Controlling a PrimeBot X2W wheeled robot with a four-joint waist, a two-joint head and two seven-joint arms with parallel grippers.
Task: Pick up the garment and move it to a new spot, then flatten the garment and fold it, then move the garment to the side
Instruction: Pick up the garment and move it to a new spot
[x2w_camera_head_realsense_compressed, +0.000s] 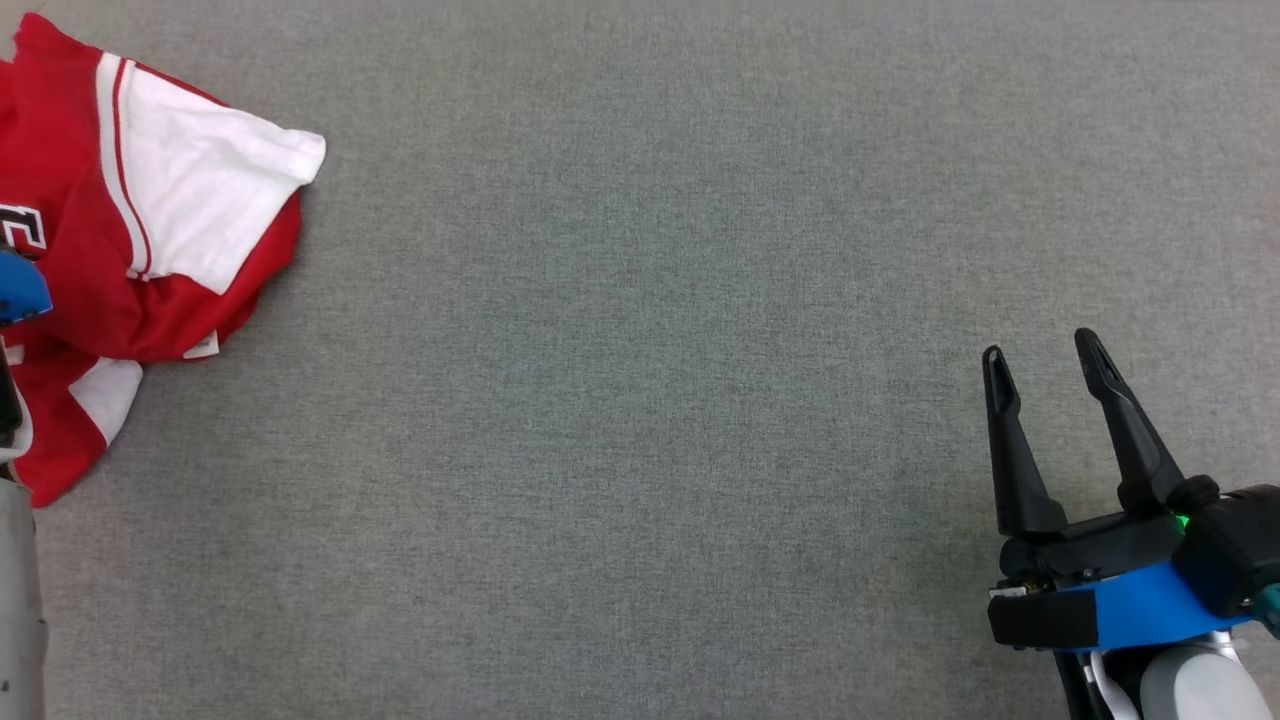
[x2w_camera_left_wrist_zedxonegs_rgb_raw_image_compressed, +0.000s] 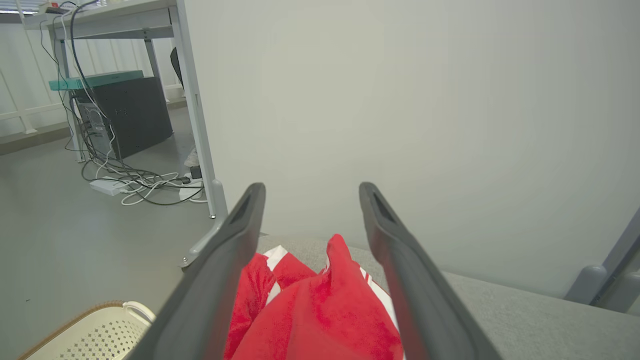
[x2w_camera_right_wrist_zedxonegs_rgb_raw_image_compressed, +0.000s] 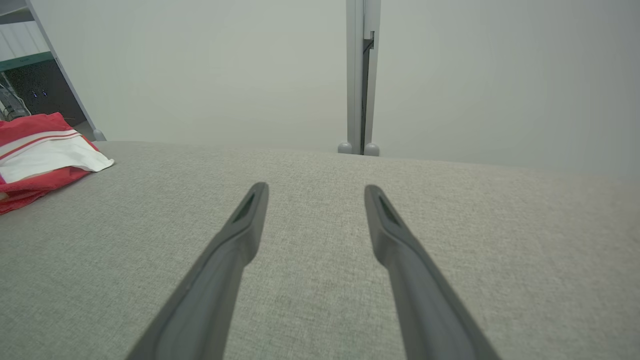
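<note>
Left end effector (x2w_camera_left_wrist_zedxonegs_rgb_raw_image_compressed: 310, 192): fingers spread wide, gripping nothing. The red-and-white garment (x2w_camera_left_wrist_zedxonegs_rgb_raw_image_compressed: 320, 310) lies crumpled on the grey bench (x2w_camera_left_wrist_zedxonegs_rgb_raw_image_compressed: 525, 315) directly beneath it and shows between its fingers; contact cannot be confirmed. Right end effector (x2w_camera_head_realsense_compressed: 1040, 350): fingers likewise spread and empty, over bare bench, with the garment well apart to its left.
</note>
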